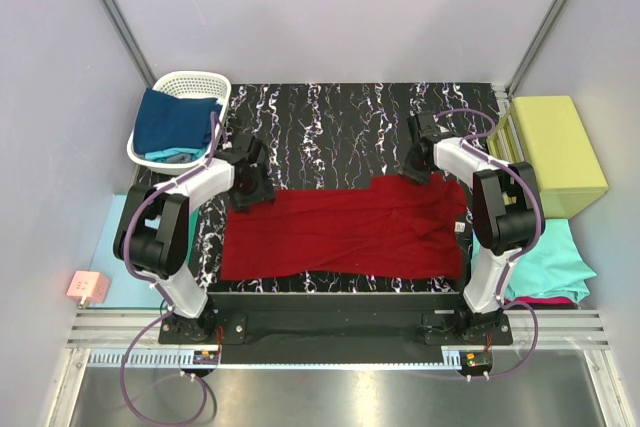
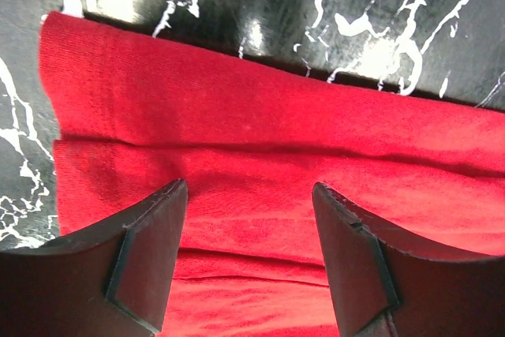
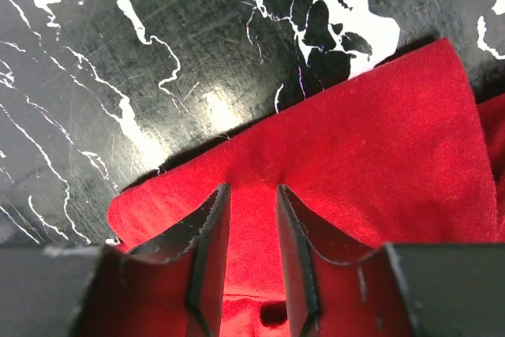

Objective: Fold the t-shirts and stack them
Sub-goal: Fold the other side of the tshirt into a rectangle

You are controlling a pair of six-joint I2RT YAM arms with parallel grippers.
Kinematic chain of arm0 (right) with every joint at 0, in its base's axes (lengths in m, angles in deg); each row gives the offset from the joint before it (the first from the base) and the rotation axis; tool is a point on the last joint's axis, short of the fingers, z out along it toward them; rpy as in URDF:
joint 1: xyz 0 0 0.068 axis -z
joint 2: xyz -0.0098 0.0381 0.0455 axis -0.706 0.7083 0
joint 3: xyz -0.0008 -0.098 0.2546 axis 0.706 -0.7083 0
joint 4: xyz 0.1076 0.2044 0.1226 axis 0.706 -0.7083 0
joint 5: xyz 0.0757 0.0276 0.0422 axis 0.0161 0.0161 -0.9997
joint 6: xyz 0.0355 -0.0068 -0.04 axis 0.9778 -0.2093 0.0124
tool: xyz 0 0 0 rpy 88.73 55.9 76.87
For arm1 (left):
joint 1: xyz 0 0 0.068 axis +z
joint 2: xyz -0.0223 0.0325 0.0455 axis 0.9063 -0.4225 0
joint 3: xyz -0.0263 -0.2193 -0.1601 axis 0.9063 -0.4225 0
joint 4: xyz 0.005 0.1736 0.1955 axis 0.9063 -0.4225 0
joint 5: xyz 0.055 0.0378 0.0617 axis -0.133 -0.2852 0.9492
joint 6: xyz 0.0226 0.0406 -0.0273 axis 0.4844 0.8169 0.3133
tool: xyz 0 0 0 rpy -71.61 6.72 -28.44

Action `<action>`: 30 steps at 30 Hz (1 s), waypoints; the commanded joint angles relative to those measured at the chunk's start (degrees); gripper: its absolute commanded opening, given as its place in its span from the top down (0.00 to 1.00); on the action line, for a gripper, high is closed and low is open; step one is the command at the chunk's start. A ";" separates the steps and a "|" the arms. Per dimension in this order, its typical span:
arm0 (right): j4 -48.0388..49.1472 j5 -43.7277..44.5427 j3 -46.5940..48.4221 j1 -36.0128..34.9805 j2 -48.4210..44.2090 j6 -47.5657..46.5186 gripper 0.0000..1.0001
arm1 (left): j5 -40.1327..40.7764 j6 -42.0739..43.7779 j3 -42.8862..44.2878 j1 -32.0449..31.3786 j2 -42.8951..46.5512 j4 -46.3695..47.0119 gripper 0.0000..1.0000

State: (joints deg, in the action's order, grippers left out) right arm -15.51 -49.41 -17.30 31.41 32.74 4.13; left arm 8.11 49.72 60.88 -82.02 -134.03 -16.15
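Left pincer [image 2: 248,187] stands spread wide just over the dark red t-shirt [image 2: 260,124], near its far left corner. Right pincer [image 3: 252,189] is narrowly parted at the far right edge; whether it pinches cloth I cannot tell. The garment lies flat across the near worktop [image 1: 330,127], between both arms.

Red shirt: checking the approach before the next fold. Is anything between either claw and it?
Nothing visible. The left claw hangs open directly above the red shirt; the right claw is at its edge.
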 commanded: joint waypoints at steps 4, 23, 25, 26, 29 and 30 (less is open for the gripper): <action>0.95 0.34 3.16 0.23 0.33 -0.12 0.60 | -0.61 -0.44 -0.30 -0.65 1.61 1.54 0.31; 0.34 -0.54 2.73 0.23 4.73 0.49 0.73 | -0.96 -0.35 -0.31 -0.65 1.43 1.45 0.31; 0.34 -0.63 2.72 0.23 4.65 0.41 0.90 | -1.14 -0.35 -0.13 -0.83 1.26 1.54 0.31; 0.34 -0.72 2.72 0.23 4.56 0.41 0.96 | -1.14 -0.35 -0.22 -0.83 1.26 1.45 0.32; 0.60 0.07 2.64 0.14 3.07 0.23 1.00 | -1.05 -0.35 -0.31 -1.09 1.34 1.45 0.32; 0.69 0.60 2.38 0.22 1.58 0.14 1.00 | -1.05 -0.35 -0.48 -1.18 1.34 1.45 0.32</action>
State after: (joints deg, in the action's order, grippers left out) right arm -15.56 -49.58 -14.33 31.41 37.48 4.43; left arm 7.93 49.70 60.45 -82.68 -134.03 -15.89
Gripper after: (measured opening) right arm 0.011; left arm 0.681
